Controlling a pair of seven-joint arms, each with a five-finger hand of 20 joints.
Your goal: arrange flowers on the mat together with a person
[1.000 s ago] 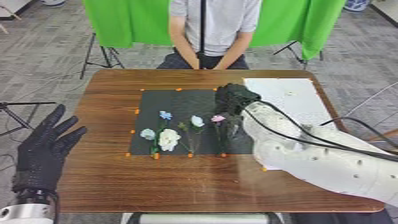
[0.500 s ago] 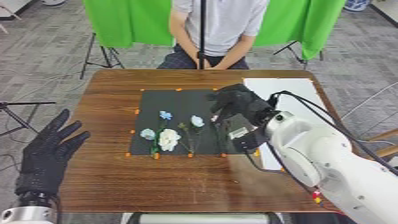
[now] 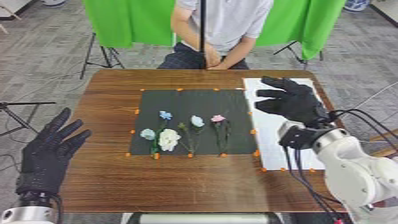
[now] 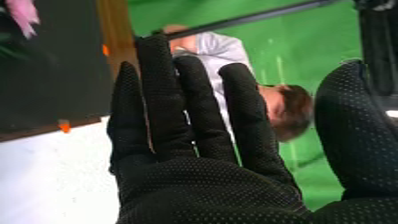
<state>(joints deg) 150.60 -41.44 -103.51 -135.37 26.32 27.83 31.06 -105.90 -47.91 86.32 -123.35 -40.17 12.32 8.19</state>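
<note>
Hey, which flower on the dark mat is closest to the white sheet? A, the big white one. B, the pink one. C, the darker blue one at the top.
B: the pink flower stands at the right end of the row on the mat, the side where the white sheet lies.

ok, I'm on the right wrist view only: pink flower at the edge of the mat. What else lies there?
Observer: Four more flowers, left of the pink flower in the head view: one large white flower, three in blue or pale blue.
Operator: Pink one's stem?
Observer: The stem runs toward the robot's side of the mat.
Operator: Left hand?
Observer: The left hand is at the table's left edge, fingers open, holding nothing.
</note>
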